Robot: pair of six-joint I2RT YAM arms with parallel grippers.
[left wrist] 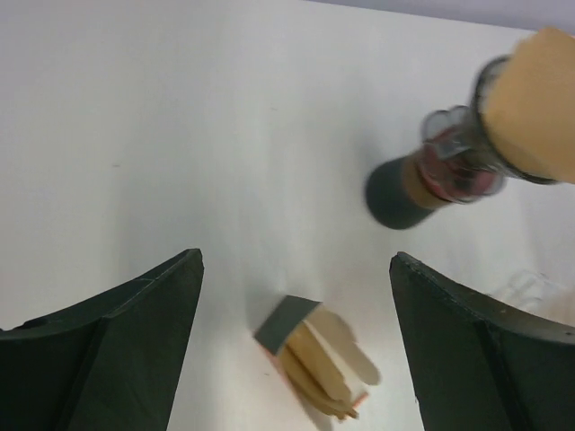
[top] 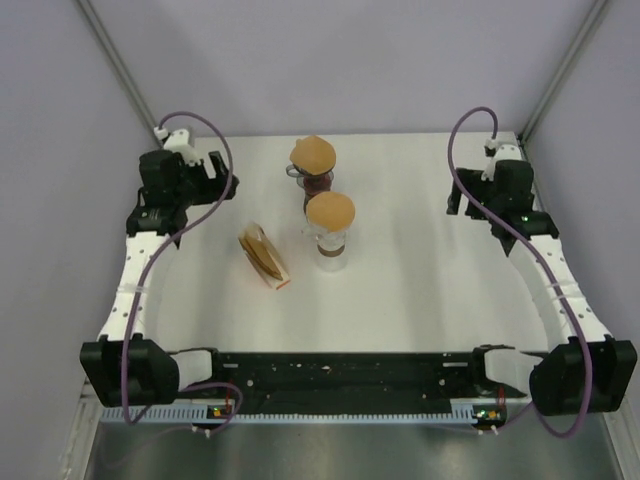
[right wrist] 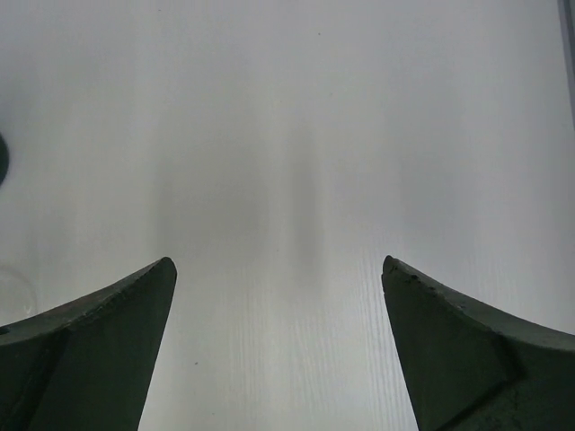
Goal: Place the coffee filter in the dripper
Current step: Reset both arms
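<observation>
Mid-table, the filter stack lies just left of the near dripper, w/ the far dripper behind. Both carry tan tops; filter or lid, can't tell. At far left, left gripper is spread, empty, apart from the stack; its cam shows the far dripper blurred, cut off at right edge. Far right, right gripper is spread too, over the table, nothing held.

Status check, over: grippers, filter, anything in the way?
Both open and empty: left gripper, right gripper. The filter pack lies on the table; brown paper already tops near dripper and far dripper. Nothing blocking the pack.
</observation>
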